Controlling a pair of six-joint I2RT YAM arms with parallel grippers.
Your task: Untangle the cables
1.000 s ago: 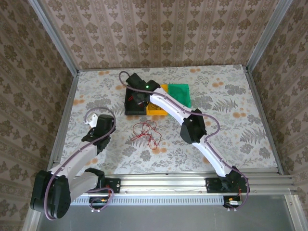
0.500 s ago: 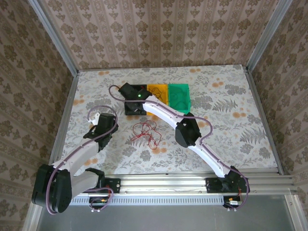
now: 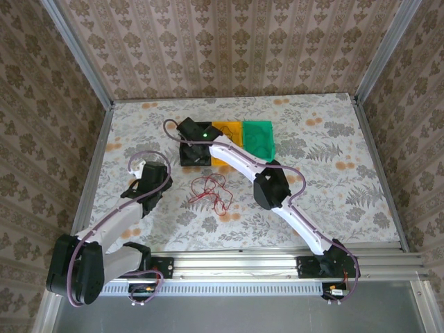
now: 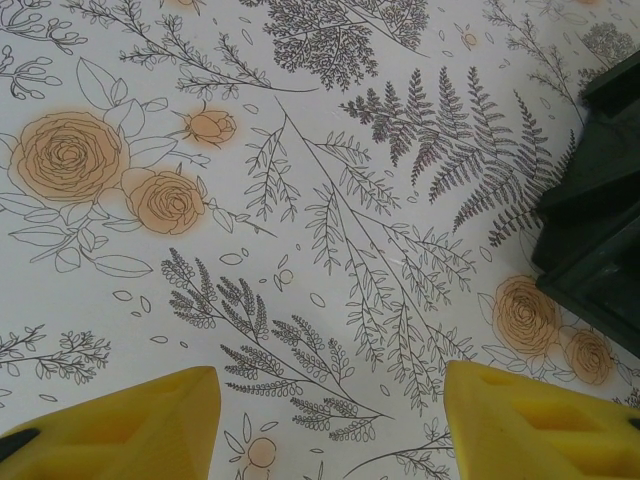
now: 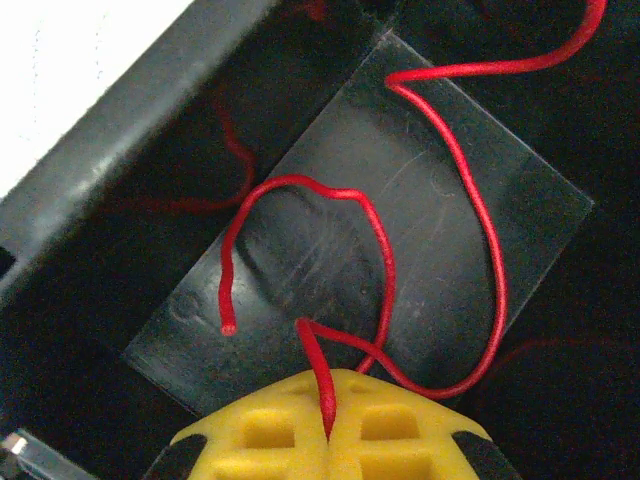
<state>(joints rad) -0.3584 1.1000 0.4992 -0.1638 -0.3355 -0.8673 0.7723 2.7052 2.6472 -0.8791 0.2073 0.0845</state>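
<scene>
Had my right arm stretched out far and toward the left, right gripper pinched tight on a red cable. Left arm was bent, wrist tipped downward I think, left gripper with its jaws parted.

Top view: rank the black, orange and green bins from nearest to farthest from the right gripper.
1. Black bin: directly beneath the right gripper, which pinches a red cable.
2. Orange bin: beside the black one, partly under the arm.
3. Green bin: farthest, beyond the orange one.
</scene>
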